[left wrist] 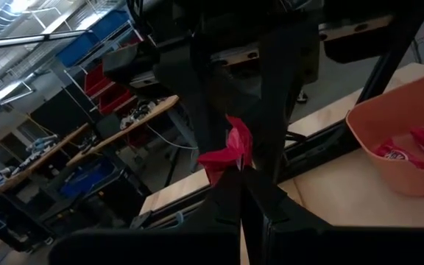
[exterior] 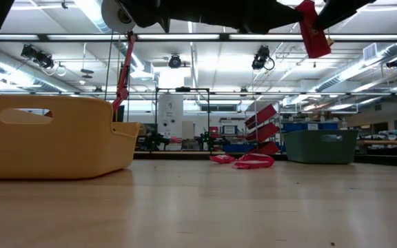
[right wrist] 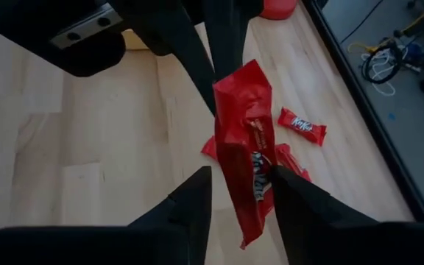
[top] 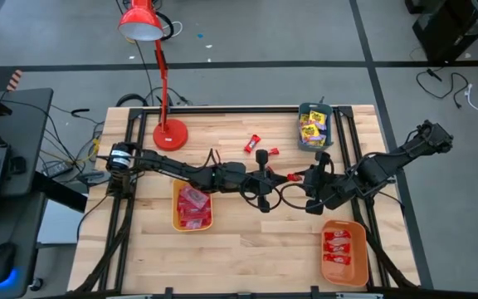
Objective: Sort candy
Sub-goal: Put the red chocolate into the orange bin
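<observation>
The pale wooden table (top: 256, 245) is carrying a red desk lamp (top: 170, 133). Well apart from the lamp's base, over mid-table, the left gripper (left wrist: 241, 195) is clenching a red wrapped candy (right wrist: 245, 125) aloft. The right gripper (right wrist: 238, 191) is standing released, its fingers either side of that candy. Loose red sweets (top: 254, 143) are lying nearer the lamp.

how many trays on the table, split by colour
orange trays: 2
teal tray: 1
total: 3
</observation>
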`<state>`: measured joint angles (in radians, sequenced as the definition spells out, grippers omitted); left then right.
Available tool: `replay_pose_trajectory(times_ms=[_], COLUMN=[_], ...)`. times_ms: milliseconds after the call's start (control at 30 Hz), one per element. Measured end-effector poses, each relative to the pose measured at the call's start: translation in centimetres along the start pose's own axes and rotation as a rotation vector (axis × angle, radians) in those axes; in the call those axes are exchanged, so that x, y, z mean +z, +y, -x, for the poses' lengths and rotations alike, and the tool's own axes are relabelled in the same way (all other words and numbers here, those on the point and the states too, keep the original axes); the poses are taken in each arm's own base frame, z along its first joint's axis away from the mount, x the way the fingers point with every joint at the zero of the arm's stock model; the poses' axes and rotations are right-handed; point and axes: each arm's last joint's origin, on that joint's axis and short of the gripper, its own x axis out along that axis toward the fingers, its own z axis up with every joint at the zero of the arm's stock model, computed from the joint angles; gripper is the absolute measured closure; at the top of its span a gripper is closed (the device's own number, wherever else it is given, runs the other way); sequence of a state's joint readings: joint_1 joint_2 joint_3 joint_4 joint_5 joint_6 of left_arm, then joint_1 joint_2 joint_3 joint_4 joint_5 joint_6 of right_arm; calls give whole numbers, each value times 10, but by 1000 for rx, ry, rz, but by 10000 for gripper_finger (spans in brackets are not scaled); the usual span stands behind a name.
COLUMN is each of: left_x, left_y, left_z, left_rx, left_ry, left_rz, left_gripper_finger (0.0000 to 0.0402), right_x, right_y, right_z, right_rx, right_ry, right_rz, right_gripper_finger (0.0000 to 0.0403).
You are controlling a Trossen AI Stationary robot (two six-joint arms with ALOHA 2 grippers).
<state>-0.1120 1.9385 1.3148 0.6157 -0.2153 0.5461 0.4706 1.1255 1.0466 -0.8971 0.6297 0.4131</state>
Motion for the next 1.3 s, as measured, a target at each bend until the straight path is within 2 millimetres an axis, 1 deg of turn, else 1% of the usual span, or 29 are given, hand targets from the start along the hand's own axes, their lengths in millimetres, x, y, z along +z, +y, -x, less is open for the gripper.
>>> replay_pose_trajectory(times_ms=[133, 233, 333, 500, 533, 600, 700, 800, 933, 1067, 1200, 1300], left_x=[1, 1, 2, 2, 2, 2, 1, -1, -8, -12, -18, -23], left_y=[0, 0, 0, 1, 1, 1, 0, 0, -1, -2, -3, -4], left_z=[0, 0, 0, 0, 0, 0, 0, 1, 1, 1, 3, 4], left_rx=[-2, -1, 1, 5, 5, 3, 7, 47, 63, 85, 127, 141], left_ry=[-4, -6, -10, -16, -15, -12, -1, 48, 127, 186, 270, 336], left_rz=[1, 1, 2, 4, 4, 3, 7, 22, 11, 23, -4, -27], left_gripper_finger=[401, 401, 401, 401, 401, 399, 395, 387, 366, 337, 317, 307], right_x=[2, 3, 3, 3, 3, 3, 3, 3, 3, 1, -2, -4], right_y=[1, 1, 1, 1, 1, 1, 2, 1, 2, 1, -3, -7], right_z=[0, 0, 0, 0, 0, 0, 0, 0, 0, 0, 7, 15], right_rx=[1, 5, 5, 8, 9, 11, 14, 12, 27, 32, 59, 133], right_ry=[-18, -29, -30, -29, -29, -28, -27, -26, -22, -4, 88, 202], right_rz=[34, 52, 58, 78, 80, 81, 73, 73, 72, 53, 5, -44], right_gripper_finger=[278, 291, 319, 383, 388, 389, 376, 376, 389, 388, 385, 386])
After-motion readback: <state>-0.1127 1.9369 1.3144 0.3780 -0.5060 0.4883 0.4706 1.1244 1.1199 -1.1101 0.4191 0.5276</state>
